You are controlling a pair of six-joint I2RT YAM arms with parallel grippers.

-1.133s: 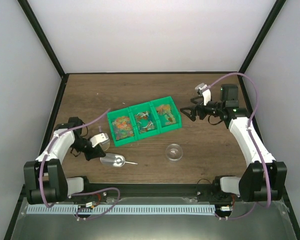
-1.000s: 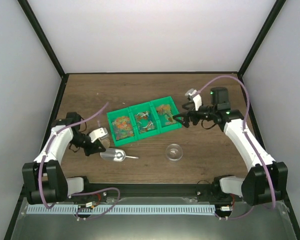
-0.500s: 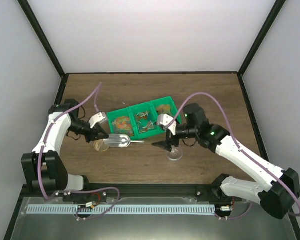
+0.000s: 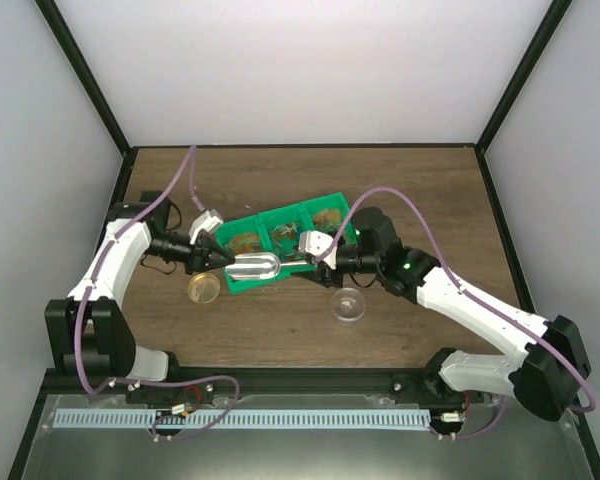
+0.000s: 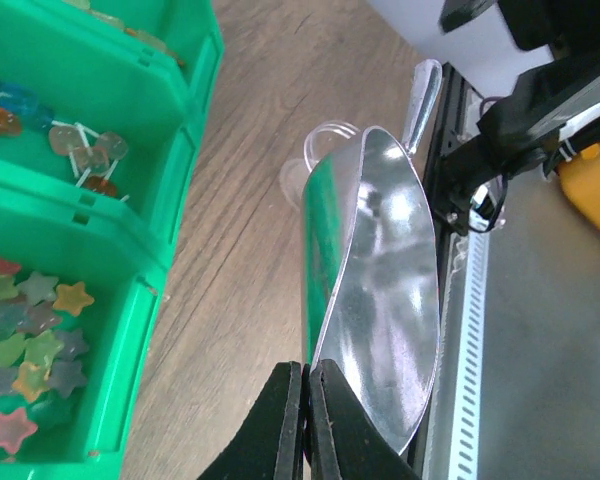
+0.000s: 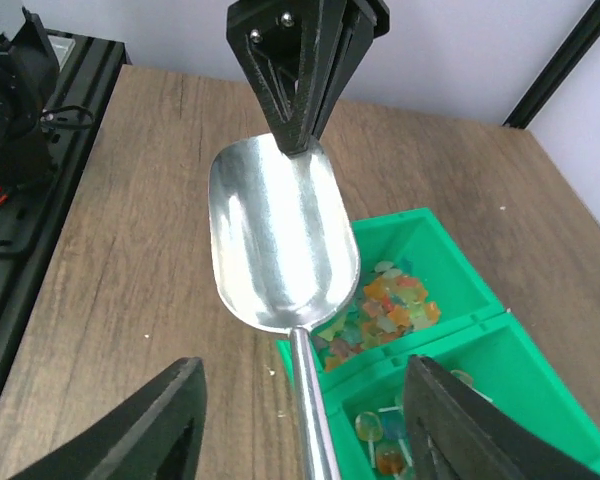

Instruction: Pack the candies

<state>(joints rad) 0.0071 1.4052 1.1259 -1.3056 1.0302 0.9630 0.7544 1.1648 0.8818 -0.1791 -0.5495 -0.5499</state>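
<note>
We judge nothing packed yet: the scoop [image 6: 280,250] is empty and the cup [image 4: 348,304] looks empty too. Our left gripper [image 5: 307,400] pinches the scoop's rim, jaws closed on it. Our right gripper [image 6: 305,430] gapes wide, fingers either side of the handle, gripping nothing. The candies [image 6: 385,305] lie in the tray's [image 6: 442,248] three compartments, beneath and just beside the scoop's neck.
</note>
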